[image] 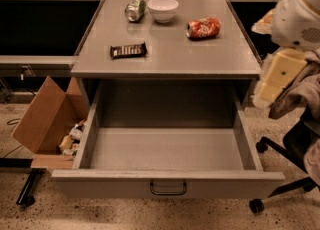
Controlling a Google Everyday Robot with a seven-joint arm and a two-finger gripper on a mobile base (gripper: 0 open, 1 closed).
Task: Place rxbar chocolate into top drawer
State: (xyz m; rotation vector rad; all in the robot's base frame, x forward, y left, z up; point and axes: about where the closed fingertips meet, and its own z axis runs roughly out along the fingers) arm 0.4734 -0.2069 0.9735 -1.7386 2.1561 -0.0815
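The rxbar chocolate (128, 50) is a flat dark bar with pale lettering, lying on the left part of the grey table top (170, 56). The top drawer (167, 184) is pulled wide open below the table, with nothing in it; its dark wire handle (168, 189) is at the front centre. My arm comes in at the right edge. Its gripper (274, 80) shows as pale yellow parts hanging beside the table's right front corner, well right of the bar and above the drawer's right side.
A crushed orange can (203, 28), a white bowl (163, 9) and a green-silver can (135, 10) sit at the back of the table top. A brown cardboard box (42, 119) with scraps stands left of the drawer. An office chair base (280, 174) is at the right.
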